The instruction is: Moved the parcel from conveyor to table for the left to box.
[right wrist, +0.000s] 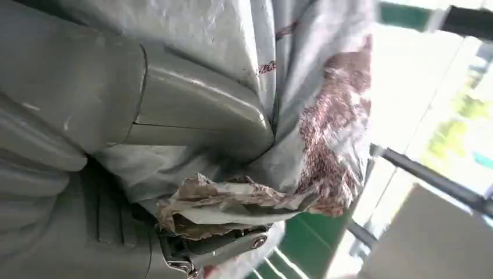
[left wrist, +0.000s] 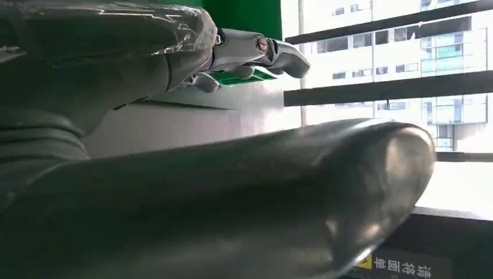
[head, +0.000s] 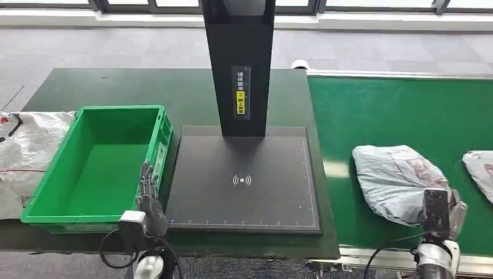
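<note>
The right hand (head: 445,212) clamps the grey parcel (head: 395,180) at the belt's (head: 401,110) near edge, ready to lift it. The left hand (head: 148,195), fingers loose and empty, waits beside the green box's (head: 52,174) near corner.

The left robot hand (head: 150,195) is showing dark grey fingers on a grey body, with a silver wrist block behind it and a black cable looping at the wrist. The right robot hand (head: 443,214) is wearing a black back plate above a silver ribbed wrist, a thin black cable trailing left. Up close its thumb (right wrist: 192,113) is looking smooth and grey, a small screw (right wrist: 256,242) glinting in a metal finger link.
</note>
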`<act>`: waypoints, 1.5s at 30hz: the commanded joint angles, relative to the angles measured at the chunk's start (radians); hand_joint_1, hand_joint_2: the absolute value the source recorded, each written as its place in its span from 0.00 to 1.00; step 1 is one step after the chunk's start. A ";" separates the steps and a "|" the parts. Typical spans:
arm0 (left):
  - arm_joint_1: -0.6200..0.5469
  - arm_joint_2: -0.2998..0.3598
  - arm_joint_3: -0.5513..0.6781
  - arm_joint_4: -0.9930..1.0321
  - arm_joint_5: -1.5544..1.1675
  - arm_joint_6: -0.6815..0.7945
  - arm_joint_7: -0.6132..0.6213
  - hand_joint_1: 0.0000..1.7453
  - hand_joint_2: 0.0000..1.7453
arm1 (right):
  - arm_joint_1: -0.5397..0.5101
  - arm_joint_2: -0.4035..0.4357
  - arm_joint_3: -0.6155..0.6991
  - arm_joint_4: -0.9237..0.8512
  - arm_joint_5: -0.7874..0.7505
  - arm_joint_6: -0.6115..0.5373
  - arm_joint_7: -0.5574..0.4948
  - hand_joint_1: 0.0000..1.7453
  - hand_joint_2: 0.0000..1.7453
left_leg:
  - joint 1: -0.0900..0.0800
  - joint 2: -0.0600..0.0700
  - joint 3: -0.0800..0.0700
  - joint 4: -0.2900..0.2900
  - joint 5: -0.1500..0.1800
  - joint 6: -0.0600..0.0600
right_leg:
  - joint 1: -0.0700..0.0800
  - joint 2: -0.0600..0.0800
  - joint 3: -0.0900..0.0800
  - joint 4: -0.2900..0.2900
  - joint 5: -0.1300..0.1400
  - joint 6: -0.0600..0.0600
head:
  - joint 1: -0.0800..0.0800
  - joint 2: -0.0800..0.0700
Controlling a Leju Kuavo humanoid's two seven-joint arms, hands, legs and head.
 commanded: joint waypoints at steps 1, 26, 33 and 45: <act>-0.020 -0.032 0.035 0.021 -0.012 -0.018 0.013 0.00 0.00 | 0.104 0.097 0.148 -0.415 -0.069 -0.004 0.015 1.00 1.00 | 0.001 0.003 0.000 0.000 -0.001 -0.001 | 0.001 0.003 -0.001 0.000 0.000 -0.001 | 0.000 0.000; -0.106 -0.038 -0.021 0.140 -0.002 0.041 0.067 0.00 0.00 | -0.577 0.281 0.781 0.157 0.136 -0.001 0.088 1.00 1.00 | 0.002 0.026 -0.002 0.001 0.004 -0.004 | 0.002 0.027 -0.012 0.003 0.010 -0.004 | 0.000 0.000; -0.110 -0.038 -0.026 0.148 0.001 0.047 0.062 0.00 0.00 | -0.555 0.299 0.796 0.160 0.142 -0.033 0.081 1.00 1.00 | 0.004 0.013 -0.003 0.000 0.007 -0.005 | 0.004 0.014 -0.010 0.002 0.007 -0.004 | 0.000 0.000; -0.135 -0.034 -0.033 0.162 0.077 -0.094 -0.029 0.00 0.00 | -0.513 0.424 0.971 0.161 0.054 0.090 0.082 1.00 1.00 | 0.004 0.015 -0.005 0.000 0.007 -0.006 | 0.004 0.017 -0.012 0.002 0.008 -0.004 | 0.000 0.000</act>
